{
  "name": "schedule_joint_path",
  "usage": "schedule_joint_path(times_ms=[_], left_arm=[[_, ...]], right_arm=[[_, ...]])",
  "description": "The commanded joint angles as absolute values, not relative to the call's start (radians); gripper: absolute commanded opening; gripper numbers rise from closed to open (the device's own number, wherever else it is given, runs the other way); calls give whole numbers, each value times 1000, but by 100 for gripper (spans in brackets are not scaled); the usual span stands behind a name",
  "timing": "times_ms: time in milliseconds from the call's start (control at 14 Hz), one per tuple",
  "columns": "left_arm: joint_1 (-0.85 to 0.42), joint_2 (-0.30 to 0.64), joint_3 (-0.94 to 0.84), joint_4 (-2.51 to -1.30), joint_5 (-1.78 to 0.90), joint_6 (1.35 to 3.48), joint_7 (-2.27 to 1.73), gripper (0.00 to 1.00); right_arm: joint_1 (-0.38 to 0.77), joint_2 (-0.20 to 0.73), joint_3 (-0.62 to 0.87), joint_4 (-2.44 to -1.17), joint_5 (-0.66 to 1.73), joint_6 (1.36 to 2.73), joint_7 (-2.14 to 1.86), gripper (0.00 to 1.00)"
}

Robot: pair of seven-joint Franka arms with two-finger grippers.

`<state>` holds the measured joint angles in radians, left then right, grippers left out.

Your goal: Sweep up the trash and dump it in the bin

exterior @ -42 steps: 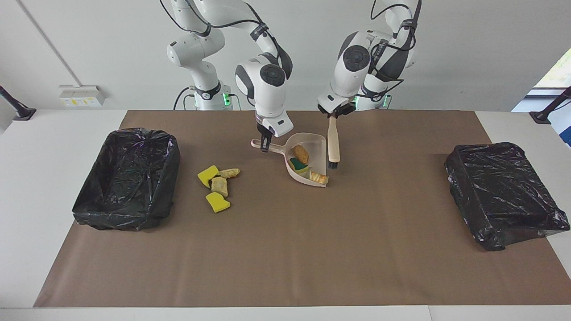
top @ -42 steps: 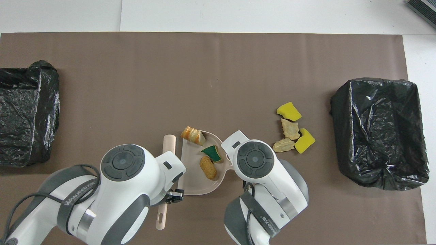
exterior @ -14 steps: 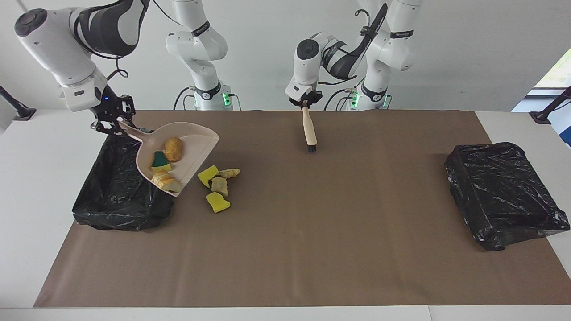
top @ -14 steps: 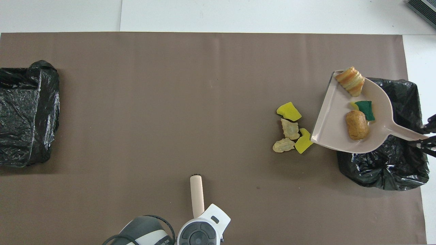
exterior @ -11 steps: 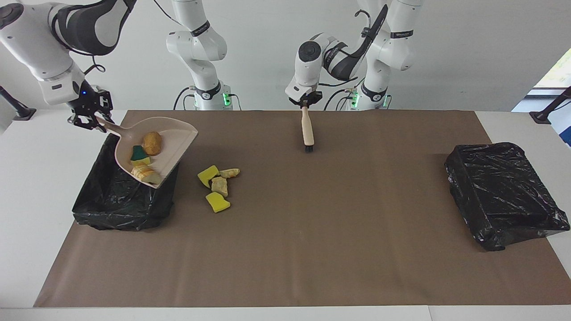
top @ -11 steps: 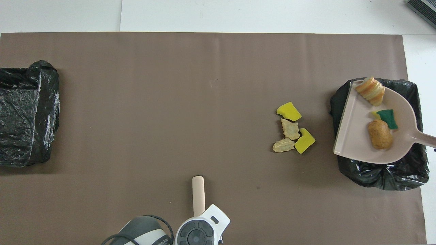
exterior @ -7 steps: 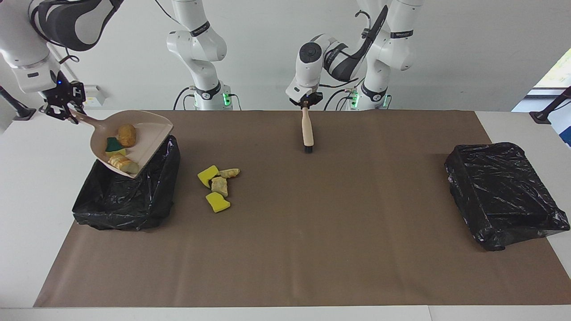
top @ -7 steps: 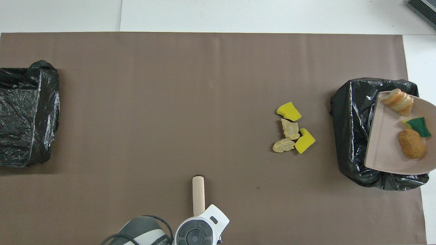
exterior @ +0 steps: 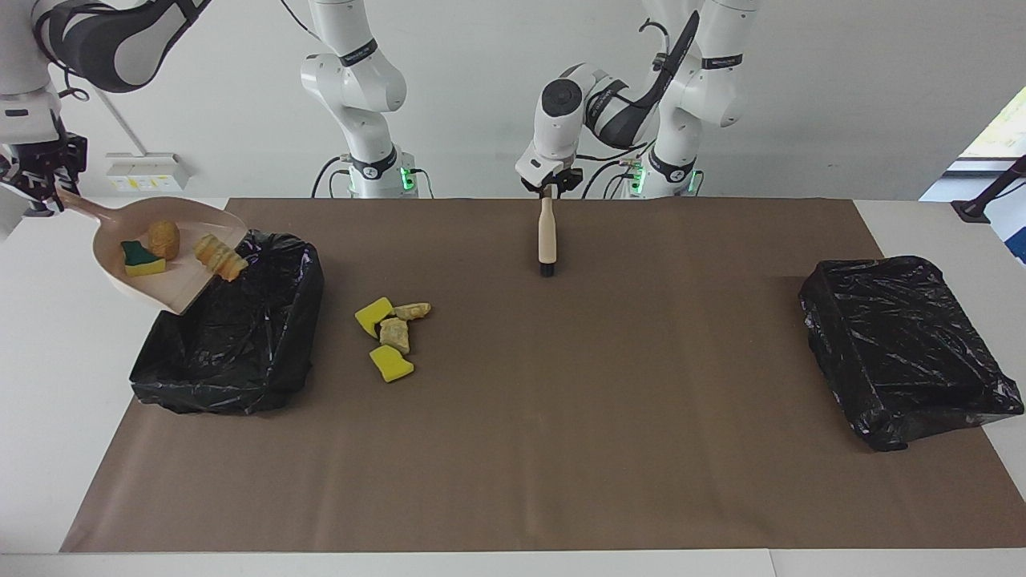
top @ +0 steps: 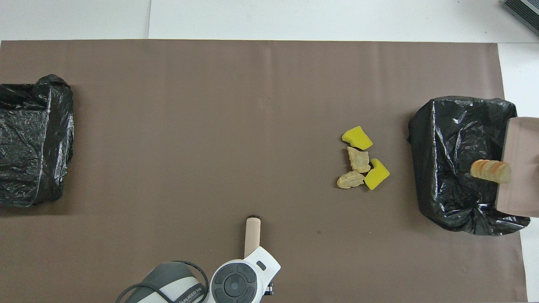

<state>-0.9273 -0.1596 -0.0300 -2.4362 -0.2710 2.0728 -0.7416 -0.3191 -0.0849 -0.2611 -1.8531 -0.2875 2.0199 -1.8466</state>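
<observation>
Gripping the thin handle of a smooth beige plastic dustpan (exterior: 164,260) with the right gripper (exterior: 36,188), clamped tight at the handle's end, up in the air over the white table's (exterior: 48,385) right-arm end; tilting the pan's open lip down over a crinkly, glossy black-bagged bin (exterior: 232,336). Riding in the pan: a rounded tan bread-like lump (exterior: 163,238), a yellow sponge wedge with a green scouring face (exterior: 141,258), and a ridged orange-tan sliced bread chunk (exterior: 220,256) sliding at the lip, right over the bin's rim. Showing only a cropped slab of the dustpan at the overhead view's edge, with the sliced chunk poking past it; leaving the gripper and the other two scraps cut off there.

Lying on the matte brown paper mat (exterior: 561,417), beside the bin toward the table's middle and well apart from the right gripper: a cluster of four scraps (exterior: 389,336), two bright yellow sponge wedges and two pale, rough bread-like bits, touching one another.

Hanging from the left gripper (exterior: 547,190), opening around its top end, a slim pale wooden brush with a short black bristle tip (exterior: 547,239), pointing down over the mat's robot-side edge; waiting there. Sitting at the left-arm end, a second black-bagged bin (exterior: 906,353), partly cut off in the overhead view
</observation>
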Motion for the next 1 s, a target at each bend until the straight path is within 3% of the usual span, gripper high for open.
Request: schedule_joint_path(times_ms=[0, 71, 143, 571, 929], left_arm=[[-868, -150, -28, -2378, -261, 2048, -696, 87], [-833, -150, -29, -2343, -220, 2030, -689, 98], [-801, -150, -28, -2303, -184, 1999, -661, 100], [-475, -150, -26, -1943, -97, 1708, -381, 100], [-273, -141, -25, -1671, -91, 1473, -185, 100]], right_arm=[[-357, -37, -255, -1845, -321, 2092, -1875, 0], [-359, -28, -253, -1844, -349, 2123, -1873, 0], [-359, -20, -253, -1845, -376, 2152, -1871, 0], [-305, -12, -244, -1852, -560, 2152, -1810, 0], [-218, -9, -241, -1855, -739, 2128, -1729, 0]])
